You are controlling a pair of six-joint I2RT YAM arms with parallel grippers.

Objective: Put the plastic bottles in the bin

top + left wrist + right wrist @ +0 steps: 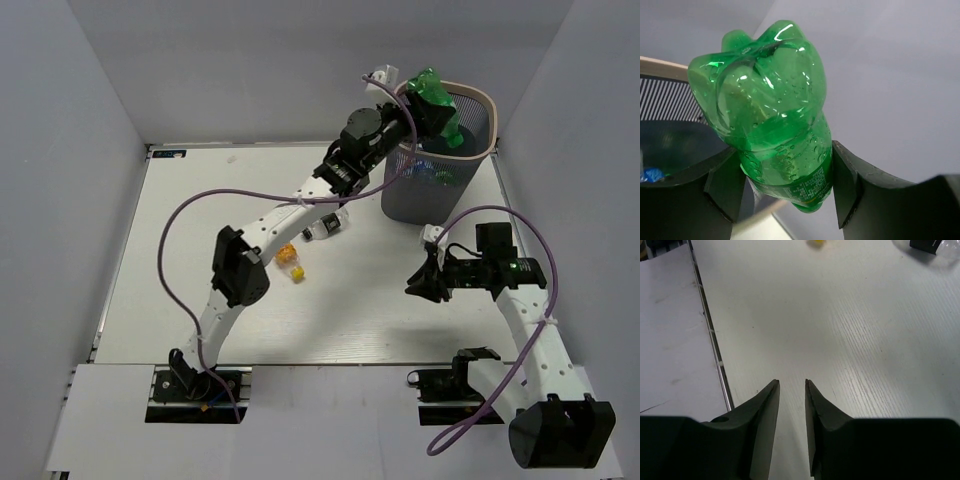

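A: Well, from above we see the left tool out over the left rim of the bin, gripping the green bottle. What does its wrist camera give us that the overhead view does not?

B: The grip itself. Both fingers press on the bottle's sides, low on the body by the printed label. From above, that contact is hidden behind the wrist. We also catch a blue scrap down inside the bin.

A: And which way does the bottle point?

B: Its long axis is tilted, not upright. The lobed base is the high end, pointing away from the wrist, and the other end slants down toward the bin's mouth. We cannot see a cap in either view.

A: So it is held over the opening, not lying in the bin?

B: Yes, as far as we can tell it is at the rim, in the tool.

A: The right tool?

B: Its own camera shows the jaws a narrow gap apart with nothing between them, over bare tabletop. From above we place it in front of the bin. It is well apart from two bottles lying on the tabletop by the left arm: a clear bottle with a dark label and a small orange-and-yellow bottle.
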